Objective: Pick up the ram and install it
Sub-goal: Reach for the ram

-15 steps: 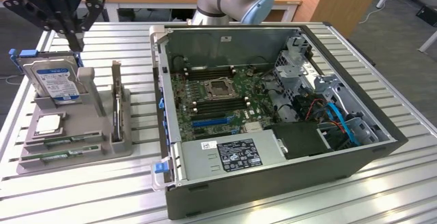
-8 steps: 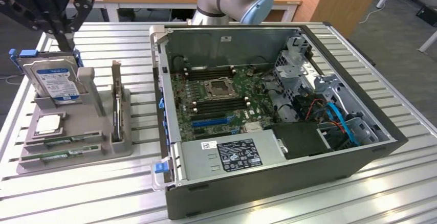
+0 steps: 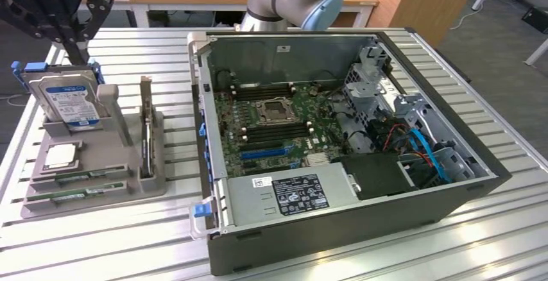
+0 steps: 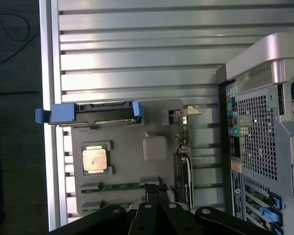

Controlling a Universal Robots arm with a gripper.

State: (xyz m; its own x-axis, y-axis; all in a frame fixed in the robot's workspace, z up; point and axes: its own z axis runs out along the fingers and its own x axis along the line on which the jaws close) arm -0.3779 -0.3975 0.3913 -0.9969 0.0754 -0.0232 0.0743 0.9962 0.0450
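ram [image 4: 118, 186] lies in grey tray [image 4: 127, 159] slot; gripper [image 4: 155, 188] hovers above, pressed together, empty.

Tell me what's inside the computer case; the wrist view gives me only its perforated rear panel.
Observer: The case lies on its side, open, with the motherboard facing up.
Operator: How high is the end effector over the holder?
Observer: It hangs high, above the top of the upright hard drive.
Operator: And the ram?
Observer: Two green sticks lie side by side in the holder's slots nearest the exterior camera.
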